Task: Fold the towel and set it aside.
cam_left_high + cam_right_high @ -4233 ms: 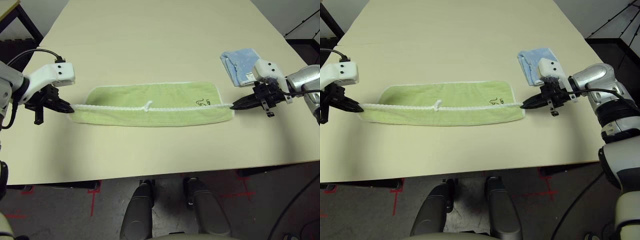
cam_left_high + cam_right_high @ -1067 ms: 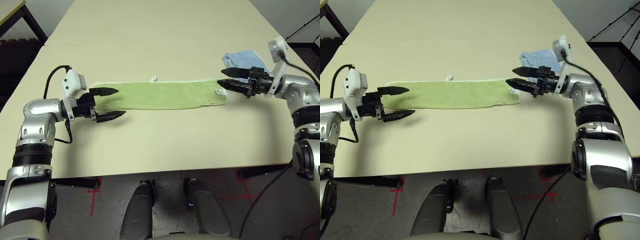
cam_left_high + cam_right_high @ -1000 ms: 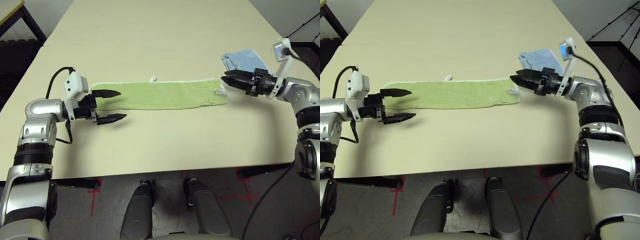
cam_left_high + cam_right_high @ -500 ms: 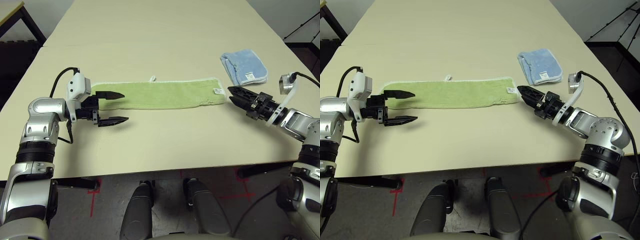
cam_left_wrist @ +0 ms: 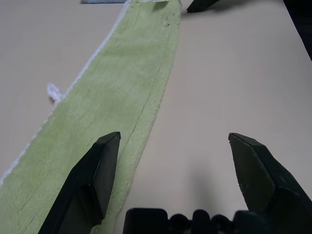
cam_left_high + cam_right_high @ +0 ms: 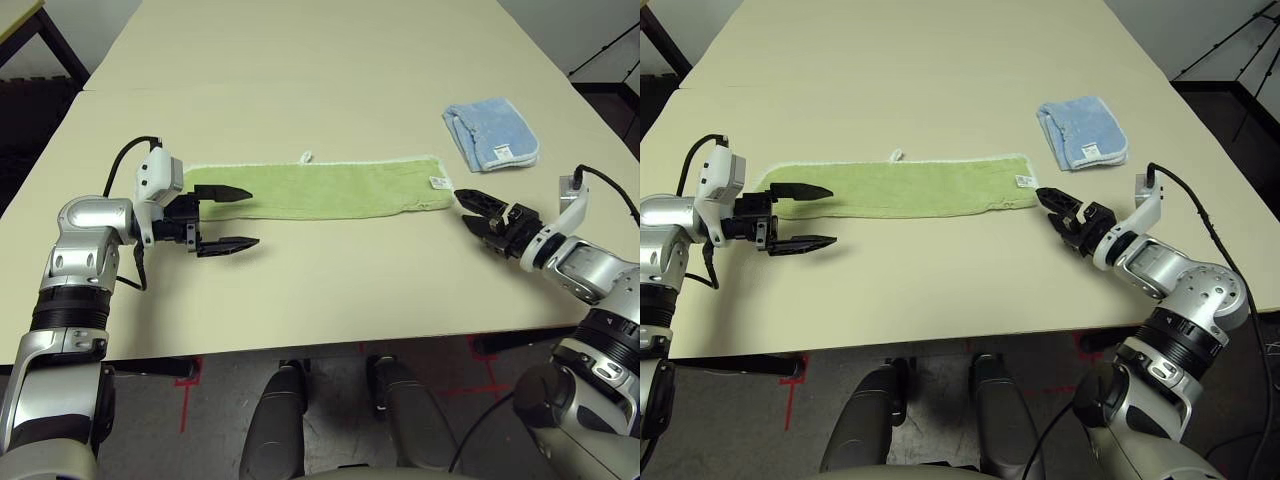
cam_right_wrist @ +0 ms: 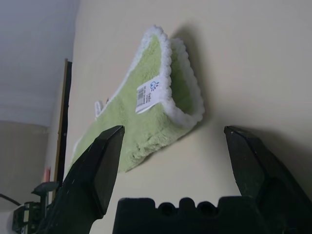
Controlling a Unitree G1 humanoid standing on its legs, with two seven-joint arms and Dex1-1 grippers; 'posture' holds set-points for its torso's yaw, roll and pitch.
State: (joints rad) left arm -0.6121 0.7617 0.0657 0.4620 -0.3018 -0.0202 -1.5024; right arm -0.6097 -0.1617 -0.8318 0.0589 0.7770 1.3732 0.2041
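Note:
The light green towel (image 6: 320,188) lies flat as a long narrow strip across the table, its white edging along the back and a small white label (image 7: 148,90) at its right end. My left gripper (image 6: 253,217) is open at the towel's left end, one finger (image 5: 92,180) over the cloth and the other over bare table in front. My right gripper (image 6: 465,207) is open and low, just off the towel's right end without touching it. Neither gripper holds anything.
A smaller folded light blue cloth (image 6: 490,133) lies behind the right gripper at the table's right side. The table's front edge (image 6: 300,348) runs close in front of both arms. Bare tabletop (image 6: 330,70) stretches behind the towel.
Both grippers have let go of the towel's ends, and the towel now lies flat further back. Over the last second the right gripper turned near the towel's right end.

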